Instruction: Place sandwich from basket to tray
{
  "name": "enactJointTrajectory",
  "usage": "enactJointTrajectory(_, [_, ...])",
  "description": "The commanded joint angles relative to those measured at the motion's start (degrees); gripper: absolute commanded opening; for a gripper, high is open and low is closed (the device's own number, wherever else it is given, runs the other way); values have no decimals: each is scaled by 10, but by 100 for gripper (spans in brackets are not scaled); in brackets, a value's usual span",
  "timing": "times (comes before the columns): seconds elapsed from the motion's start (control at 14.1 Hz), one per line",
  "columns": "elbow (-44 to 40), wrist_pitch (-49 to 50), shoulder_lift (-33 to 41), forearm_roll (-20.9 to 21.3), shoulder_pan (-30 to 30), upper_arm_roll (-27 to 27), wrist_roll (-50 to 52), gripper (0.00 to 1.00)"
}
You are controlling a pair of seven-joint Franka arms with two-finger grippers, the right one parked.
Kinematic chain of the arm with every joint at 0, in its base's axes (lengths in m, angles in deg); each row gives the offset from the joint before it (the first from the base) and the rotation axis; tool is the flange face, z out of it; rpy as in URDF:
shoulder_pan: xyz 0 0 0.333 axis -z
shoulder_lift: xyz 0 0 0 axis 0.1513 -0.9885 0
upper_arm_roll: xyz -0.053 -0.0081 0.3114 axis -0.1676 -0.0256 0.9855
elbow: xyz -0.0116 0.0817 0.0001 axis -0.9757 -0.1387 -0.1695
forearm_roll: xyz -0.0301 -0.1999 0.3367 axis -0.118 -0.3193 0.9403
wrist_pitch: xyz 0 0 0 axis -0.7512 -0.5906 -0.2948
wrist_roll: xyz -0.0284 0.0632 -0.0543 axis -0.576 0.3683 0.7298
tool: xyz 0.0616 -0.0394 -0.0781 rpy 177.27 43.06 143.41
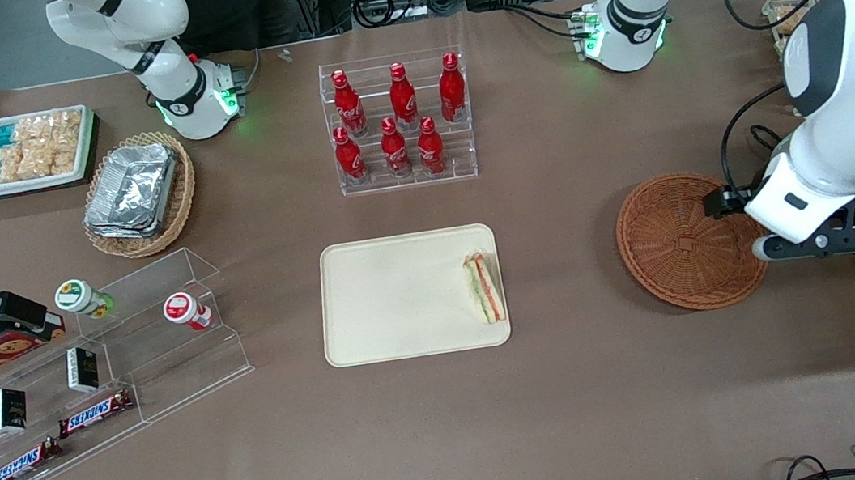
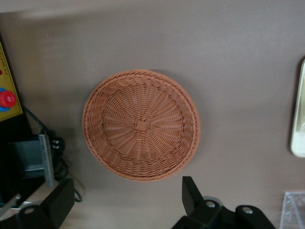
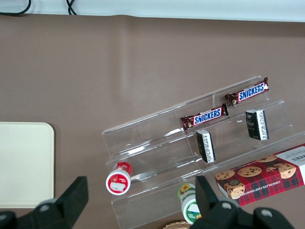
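Since the sandwich point(image 1: 484, 288) lies at the tray's point(image 1: 394, 301) edge nearest the empty basket point(image 2: 141, 125), my gripper point(image 2: 128, 202), spread wide above it, seemingly risks only nudging wicker.

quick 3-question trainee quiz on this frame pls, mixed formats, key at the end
1. True or false: the sandwich still lies in the basket.
2. Multiple choice: the hand of the working arm is A) shut on the sandwich, B) open above the table next to the basket, C) resting on the tray.
3. Fill in: on the tray, the sandwich lies at the edge nearest the ____.

Key
1. False: the basket is empty and the sandwich is on the tray.
2. B: the fingers are spread and hold nothing.
3. Basket.
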State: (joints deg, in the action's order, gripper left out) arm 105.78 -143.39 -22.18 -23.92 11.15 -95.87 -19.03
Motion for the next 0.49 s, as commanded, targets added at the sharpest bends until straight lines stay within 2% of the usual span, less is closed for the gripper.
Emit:
enactJointTrajectory(0.0, [68,-37,55,-36,7,51,-68,100])
enactJointTrajectory(0.21, [63,-51,48,-76,-13,59,-135,100])
enactJointTrajectory(0.42, [1,-44,14,-76,-13,59,-138,100])
